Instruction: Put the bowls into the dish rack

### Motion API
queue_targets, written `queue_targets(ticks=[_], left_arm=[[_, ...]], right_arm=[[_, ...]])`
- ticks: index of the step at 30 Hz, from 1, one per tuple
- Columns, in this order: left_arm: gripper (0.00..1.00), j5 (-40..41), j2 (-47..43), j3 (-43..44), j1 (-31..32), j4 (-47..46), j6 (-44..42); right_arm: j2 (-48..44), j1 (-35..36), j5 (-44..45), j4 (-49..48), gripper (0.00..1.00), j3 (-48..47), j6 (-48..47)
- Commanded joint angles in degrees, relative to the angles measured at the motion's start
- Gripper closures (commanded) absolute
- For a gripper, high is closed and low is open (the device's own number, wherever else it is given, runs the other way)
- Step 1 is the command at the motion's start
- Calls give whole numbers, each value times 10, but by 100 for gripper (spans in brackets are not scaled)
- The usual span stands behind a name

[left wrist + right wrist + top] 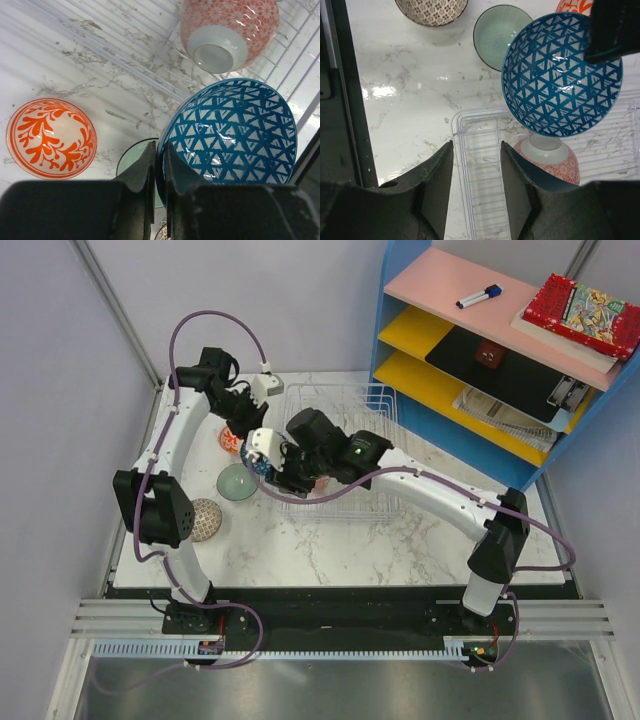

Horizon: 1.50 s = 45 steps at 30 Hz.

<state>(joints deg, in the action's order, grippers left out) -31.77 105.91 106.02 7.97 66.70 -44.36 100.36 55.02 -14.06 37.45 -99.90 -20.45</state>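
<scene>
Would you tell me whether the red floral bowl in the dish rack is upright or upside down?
Upside down: the red floral bowl shows its white foot ring on top.

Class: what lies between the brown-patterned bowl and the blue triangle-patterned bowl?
Between the brown-patterned bowl and the blue triangle-patterned bowl sits a pale green ceramic bowl on the marble table; the right wrist view shows it.

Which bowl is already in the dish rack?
The pink floral bowl, upside down in the dish rack. The blue triangle bowl hangs in the left fingers; the green bowl, orange bowl and brown-patterned bowl rest on the marble.
</scene>
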Motion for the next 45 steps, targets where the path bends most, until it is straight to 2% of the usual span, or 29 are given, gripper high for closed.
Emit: queue_targets(ticks=[1, 8, 16, 27, 33, 34, 39, 41, 45], left_arm=[[98, -29, -35, 26, 14, 45, -30], [98, -30, -35, 25, 32, 77, -44], [98, -35, -44, 17, 44, 92, -52], [98, -36, -53, 6, 54, 94, -57], [98, -35, -54, 3, 56, 96, -60], [98, -35, -54, 2, 56, 96, -58], [98, -35, -54, -2, 57, 96, -60], [98, -36, -55, -4, 57, 96, -63], [98, -35, -51, -2, 57, 94, -59]], right_arm=[[25, 36, 94, 69, 51, -43, -95], [57, 79, 156, 76, 51, -66, -123], [89, 95, 185, 82, 51, -94, -141], [135, 105, 208, 117, 62, -137, -169], [160, 116, 229, 140, 73, -173, -184], [163, 118, 232, 141, 78, -175, -186], [172, 123, 247, 148, 91, -182, -191], [173, 124, 248, 148, 100, -183, -193], [174, 129, 260, 151, 100, -184, -199]])
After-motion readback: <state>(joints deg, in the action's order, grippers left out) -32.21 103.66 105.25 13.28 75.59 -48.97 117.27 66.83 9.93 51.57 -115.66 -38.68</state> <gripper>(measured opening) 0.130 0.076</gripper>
